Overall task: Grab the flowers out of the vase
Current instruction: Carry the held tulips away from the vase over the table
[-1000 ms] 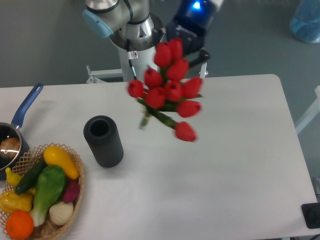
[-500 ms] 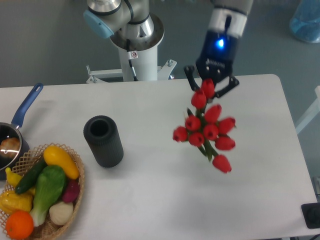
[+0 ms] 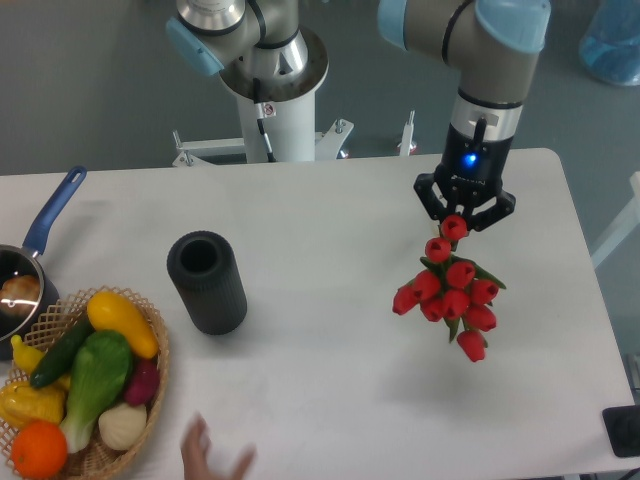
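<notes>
The flowers [image 3: 452, 292], a bunch of red tulip buds with green leaves, hang over the right part of the white table. My gripper [image 3: 464, 222] is directly above them, its fingers closed around the top of the bunch. The vase [image 3: 207, 282], dark and ribbed, stands upright on the left half of the table with its round mouth empty, well apart from the gripper.
A wicker basket [image 3: 150, 400] of vegetables and fruit sits at the front left corner. A blue-handled saucepan [image 3: 28, 272] is at the left edge. A person's hand [image 3: 212, 460] reaches in at the bottom edge. The arm's base [image 3: 270, 90] stands behind the table.
The gripper has carried the flowers from above the table's middle to the right and lower. A hand has come into view at the bottom edge.
</notes>
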### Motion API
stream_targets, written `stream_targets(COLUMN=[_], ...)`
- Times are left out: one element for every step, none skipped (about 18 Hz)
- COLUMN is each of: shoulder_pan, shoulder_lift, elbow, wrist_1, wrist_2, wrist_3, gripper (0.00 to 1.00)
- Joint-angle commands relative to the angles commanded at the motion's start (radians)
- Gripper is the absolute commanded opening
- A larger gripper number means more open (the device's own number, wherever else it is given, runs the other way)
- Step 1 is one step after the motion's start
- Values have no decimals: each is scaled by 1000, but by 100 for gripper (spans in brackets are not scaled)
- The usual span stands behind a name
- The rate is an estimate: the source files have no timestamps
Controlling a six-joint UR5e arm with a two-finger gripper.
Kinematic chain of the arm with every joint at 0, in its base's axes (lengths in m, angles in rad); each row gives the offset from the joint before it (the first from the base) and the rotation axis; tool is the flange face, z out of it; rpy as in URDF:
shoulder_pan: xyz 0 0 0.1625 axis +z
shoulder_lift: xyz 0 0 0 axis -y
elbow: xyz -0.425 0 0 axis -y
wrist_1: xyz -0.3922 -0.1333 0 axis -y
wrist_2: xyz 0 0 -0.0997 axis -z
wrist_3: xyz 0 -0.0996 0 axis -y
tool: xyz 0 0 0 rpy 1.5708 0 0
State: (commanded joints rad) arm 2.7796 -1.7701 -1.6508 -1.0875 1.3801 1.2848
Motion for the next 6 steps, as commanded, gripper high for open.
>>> stream_targets(shoulder_pan=[-2, -2, -6, -20, -34, -37], shoulder_lift=[-14, -34, -60, -84, -107, -117], elbow=[22, 52, 92, 136, 170, 186], wrist_1=[-17, -50, -90, -135, -167, -181], wrist_2=[23, 51, 88, 129, 166, 181], wrist_3=[22, 25, 27, 27, 27, 25], gripper=[0, 0, 0, 0, 0, 0])
